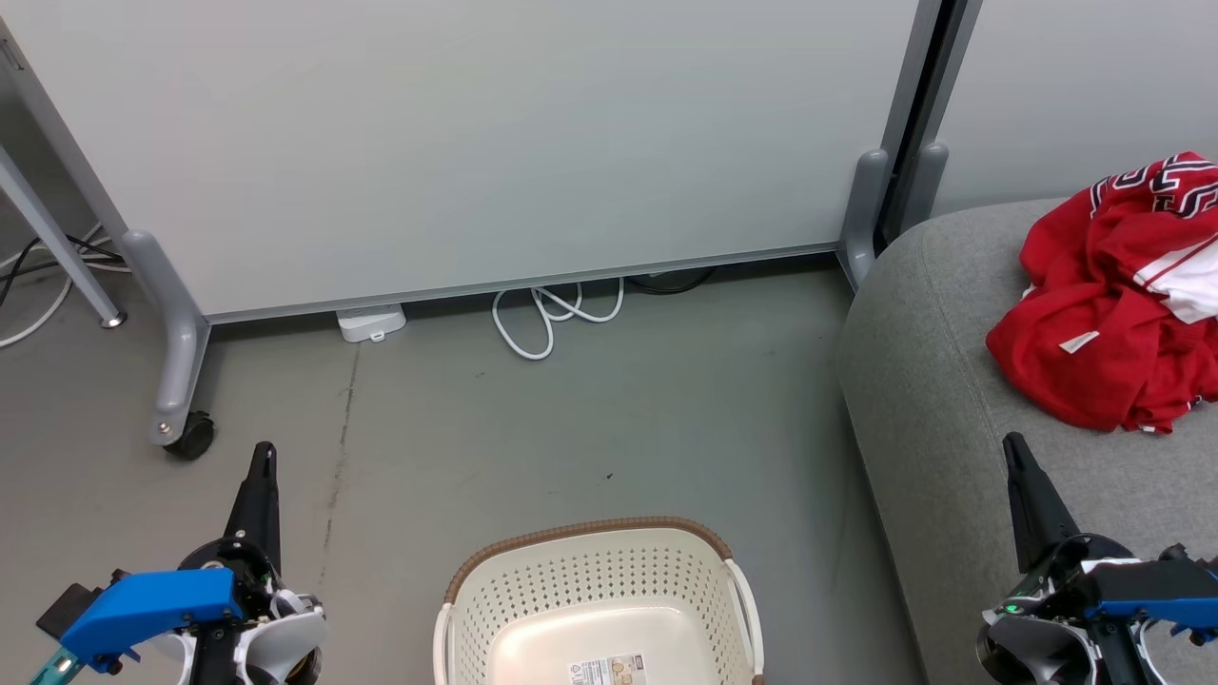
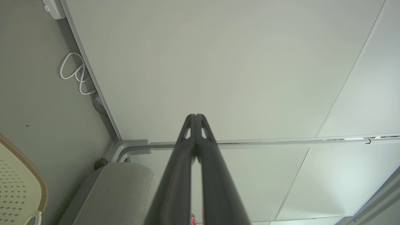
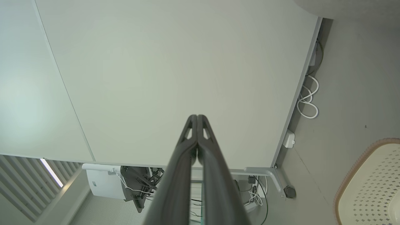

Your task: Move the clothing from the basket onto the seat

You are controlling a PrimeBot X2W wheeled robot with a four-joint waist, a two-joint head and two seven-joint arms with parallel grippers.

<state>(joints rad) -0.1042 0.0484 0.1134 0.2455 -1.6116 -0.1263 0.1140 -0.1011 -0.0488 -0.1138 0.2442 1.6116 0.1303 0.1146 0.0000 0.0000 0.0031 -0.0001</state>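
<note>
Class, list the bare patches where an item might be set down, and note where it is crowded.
Free: the floor between the basket and the partition; the seat from its rounded left edge to the clothing; the basket's bottom. Crowded: the seat's right side under the clothing, and the cable under the partition.

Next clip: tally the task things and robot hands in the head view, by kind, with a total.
Red clothing heap: 1
Basket: 1
Seat: 1
Hands: 2 (left hand, right hand, both shut)
Total: 5
</note>
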